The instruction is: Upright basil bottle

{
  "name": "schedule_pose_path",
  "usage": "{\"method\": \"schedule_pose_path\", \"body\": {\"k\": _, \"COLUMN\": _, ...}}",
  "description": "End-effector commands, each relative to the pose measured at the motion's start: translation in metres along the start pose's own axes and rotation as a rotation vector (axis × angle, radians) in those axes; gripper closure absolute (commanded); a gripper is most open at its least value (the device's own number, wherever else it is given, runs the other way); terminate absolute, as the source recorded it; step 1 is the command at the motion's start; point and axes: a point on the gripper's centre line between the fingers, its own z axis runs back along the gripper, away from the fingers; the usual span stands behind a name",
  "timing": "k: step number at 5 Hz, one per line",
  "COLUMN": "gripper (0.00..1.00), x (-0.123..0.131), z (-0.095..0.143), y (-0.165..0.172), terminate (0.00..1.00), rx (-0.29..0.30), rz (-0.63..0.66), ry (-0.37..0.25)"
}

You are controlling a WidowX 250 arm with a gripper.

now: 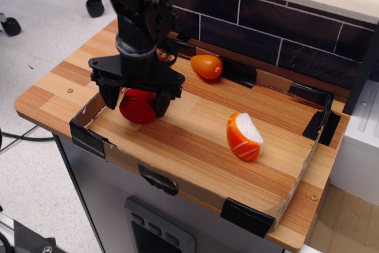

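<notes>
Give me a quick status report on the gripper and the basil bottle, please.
Gripper open, fingers straddling the red cap. Basil bottle on its side, not yet upright. Sushi piece and orange toy well apart, nothing in the way.

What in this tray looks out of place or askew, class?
The clear plastic basil bottle with the wide red screw cap lies on its side at the tray's left end, cap facing the camera, instead of standing. The black gripper straddles it, fingers on either side of the cap.
</notes>
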Motion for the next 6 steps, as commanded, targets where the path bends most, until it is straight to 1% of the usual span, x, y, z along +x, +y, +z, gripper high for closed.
{"method": "schedule_pose_path", "body": {"k": 1, "gripper": 0.00, "x": 0.000, "z": -0.008, "y": -0.003, "terminate": 0.00, "rx": 0.028, "rz": 0.001, "ry": -0.009}}
{"method": "schedule_pose_path", "body": {"k": 3, "gripper": 0.00, "x": -0.001, "z": -0.015, "y": -0.003, "terminate": 0.00, "rx": 0.049, "rz": 0.002, "ry": -0.002}}
{"method": "schedule_pose_path", "body": {"k": 4, "gripper": 1.00, "x": -0.001, "z": -0.011, "y": -0.002, "terminate": 0.00, "rx": 0.037, "rz": -0.003, "ry": -0.017}}
{"method": "schedule_pose_path", "body": {"k": 5, "gripper": 1.00, "x": -0.001, "z": 0.010, "y": 0.007, "terminate": 0.00, "rx": 0.024, "rz": 0.019, "ry": -0.003}}
{"method": "schedule_pose_path", "body": {"k": 6, "gripper": 1.00, "x": -0.002, "z": 0.033, "y": 0.013, "terminate": 0.00, "rx": 0.018, "rz": 0.017, "ry": -0.009}}
